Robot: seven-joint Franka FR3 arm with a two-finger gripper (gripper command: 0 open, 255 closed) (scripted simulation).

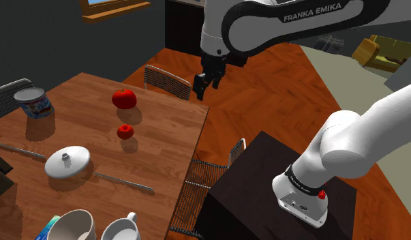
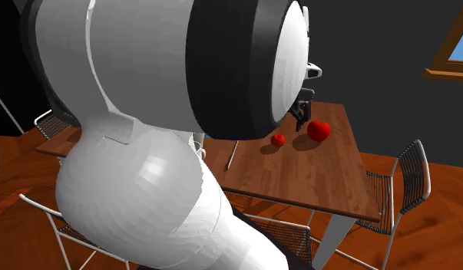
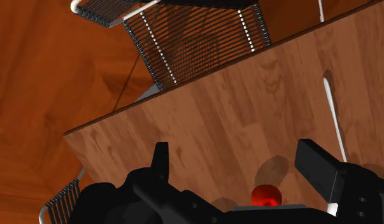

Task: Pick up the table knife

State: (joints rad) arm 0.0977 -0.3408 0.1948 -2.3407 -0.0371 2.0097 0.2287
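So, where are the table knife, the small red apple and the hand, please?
table knife (image 1: 122,182), shoulder view, middle of its length.
small red apple (image 1: 125,131), shoulder view, middle of its front.
hand (image 1: 208,90), shoulder view, midway between its fingertips.

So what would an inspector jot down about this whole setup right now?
Surface: wooden table, things spread across it.
Job's things: table knife, lying flat near the table's edge, untouched.
Clutter: large red apple, small red apple, can, white lid, mugs, second slim utensil.
Grippers: end effector open, holding nothing, hovering over the table's edge by a chair, well away from the knife.
Cables: nothing seen.
Surroundings: wire chairs, wooden floor, dark wall, window frame.
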